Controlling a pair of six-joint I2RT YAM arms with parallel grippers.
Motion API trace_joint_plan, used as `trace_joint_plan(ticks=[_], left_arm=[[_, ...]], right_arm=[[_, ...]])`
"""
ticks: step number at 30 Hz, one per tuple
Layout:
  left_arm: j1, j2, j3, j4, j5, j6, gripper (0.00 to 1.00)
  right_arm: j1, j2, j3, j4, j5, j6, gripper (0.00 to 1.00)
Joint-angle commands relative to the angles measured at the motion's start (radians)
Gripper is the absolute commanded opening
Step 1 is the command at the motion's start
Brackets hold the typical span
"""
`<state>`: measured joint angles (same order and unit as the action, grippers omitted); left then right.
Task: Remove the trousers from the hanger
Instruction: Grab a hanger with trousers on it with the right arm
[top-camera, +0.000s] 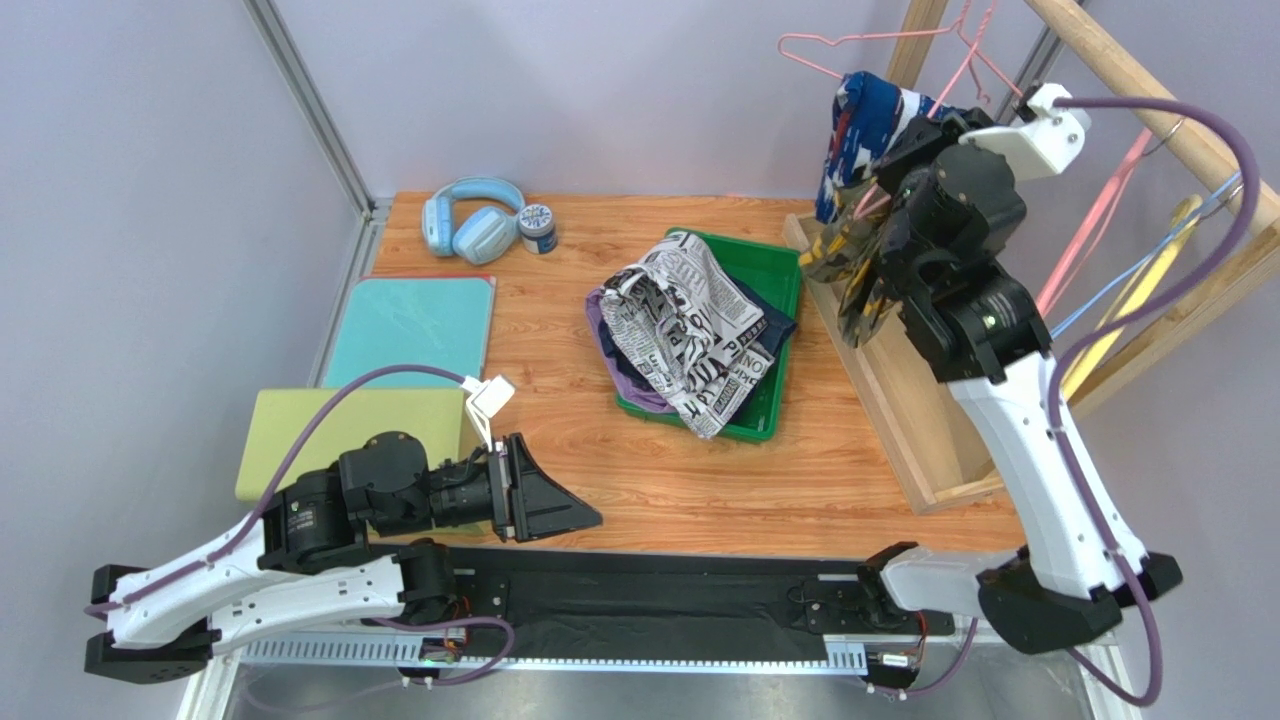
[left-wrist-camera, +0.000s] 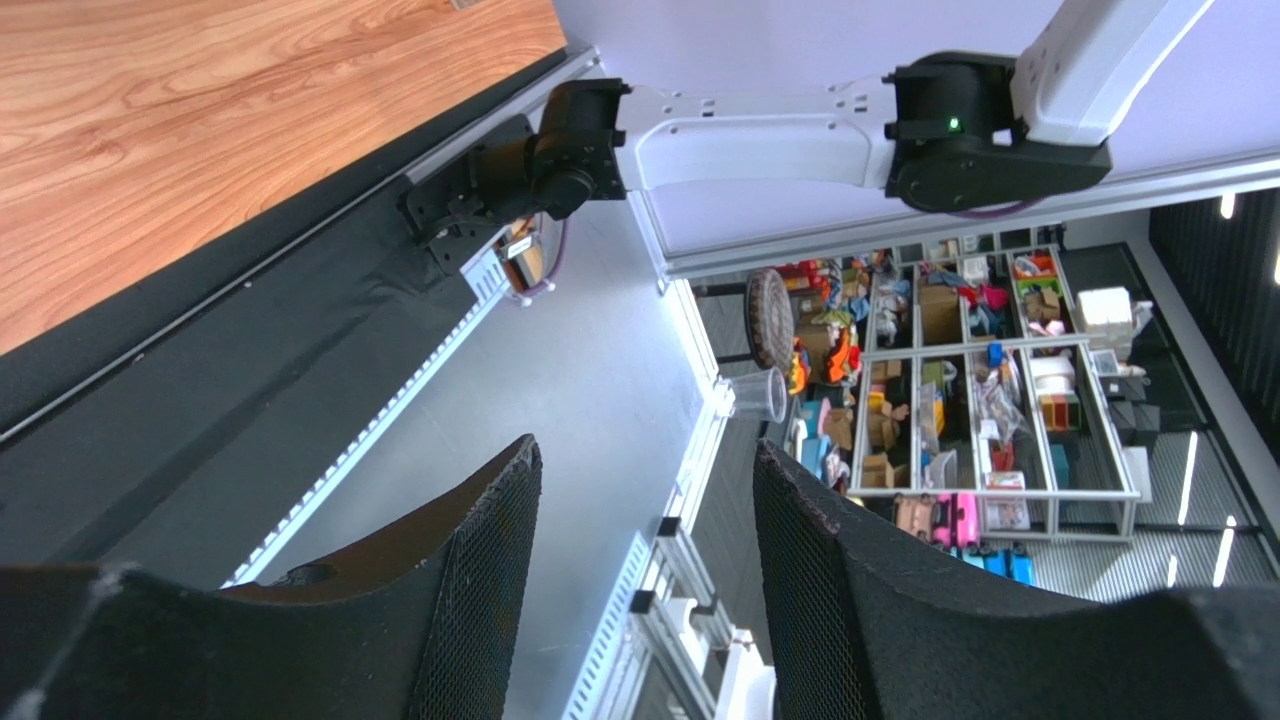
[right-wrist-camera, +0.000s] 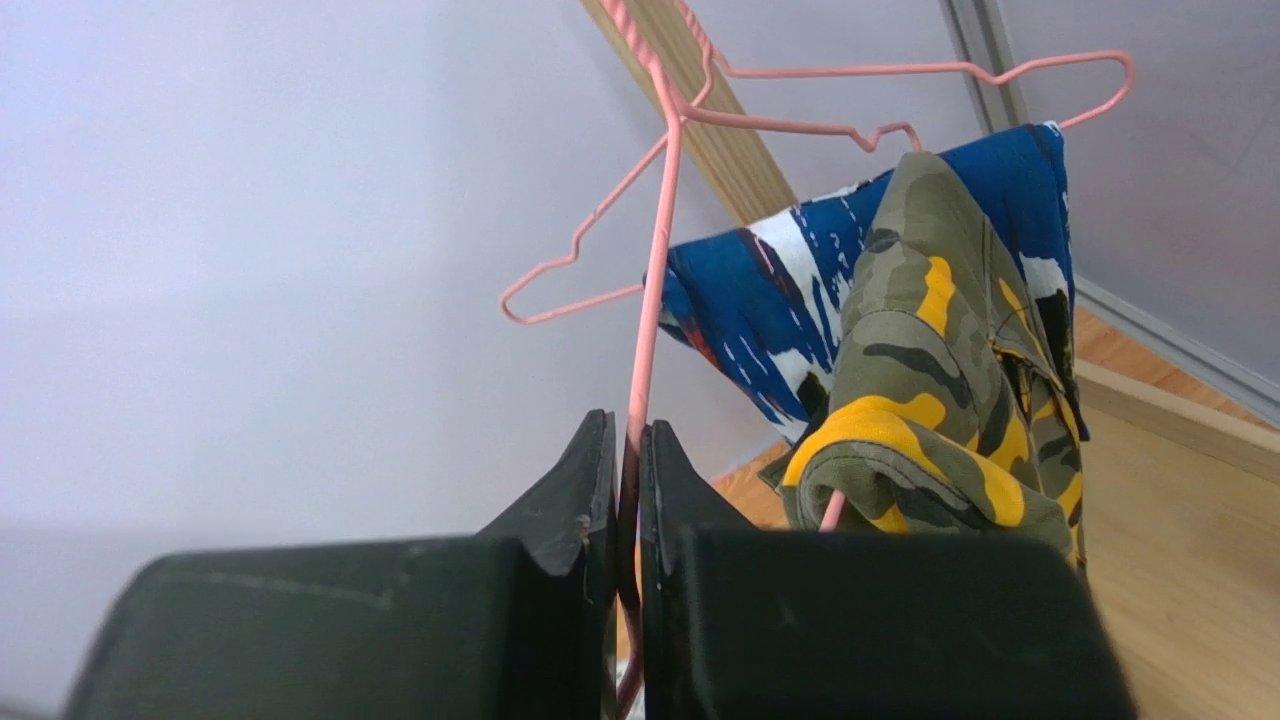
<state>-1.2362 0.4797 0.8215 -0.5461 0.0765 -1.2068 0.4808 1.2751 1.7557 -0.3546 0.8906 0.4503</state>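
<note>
Pink wire is what the right end effector (right-wrist-camera: 628, 438) grips: its jaws stand almost together, pinched on a straight run of a pink wire hanger (right-wrist-camera: 655, 255) that rises from between them. Just right of that end effector and a little above it, the camouflage trousers (right-wrist-camera: 932, 390) hang bunched. Behind them the blue-white-red print trousers (right-wrist-camera: 751, 300) are draped near a second pink hanger (right-wrist-camera: 902, 69); which wire carries which pair I cannot tell. Well to the left of this end effector in the top view, three pairs lie heaped in the green tray (top-camera: 784, 258). The newsprint trousers (top-camera: 684, 323) are on top, with the purple pair (top-camera: 606, 342) and the dark denim pair (top-camera: 772, 324) showing at the edges beneath. By that count the job looks a little over half done, three off and two to go, with the camouflage pair apparently the one in hand. The left end effector (left-wrist-camera: 646, 465) is spread wide with nothing between its pads, low at the near edge of the desk (top-camera: 842, 465), far from any trousers. Only the right wrist view shows the wire caught between the jaws; from above, the arm hides that grip. Only the top view shows the tray. The left wrist view offers the desk edge, the other arm and shelves beyond.
</note>
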Motion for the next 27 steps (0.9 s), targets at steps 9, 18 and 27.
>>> trace_joint_plan(ticks=[9,18,27], left_arm=[[0.001,0.069,0.094,0.046,-0.001,0.053,0.61],[0.001,0.207,0.183,0.156,0.034,0.084,0.61],[0.001,0.416,0.462,0.205,0.016,0.116,0.63]], right_arm=[[0.048,-0.281,-0.124,-0.188,-0.386,0.110,0.00],[0.094,-0.421,-0.171,-0.283,-0.599,0.087,0.00],[0.094,-0.491,-0.217,-0.322,-1.013,0.110,0.00]])
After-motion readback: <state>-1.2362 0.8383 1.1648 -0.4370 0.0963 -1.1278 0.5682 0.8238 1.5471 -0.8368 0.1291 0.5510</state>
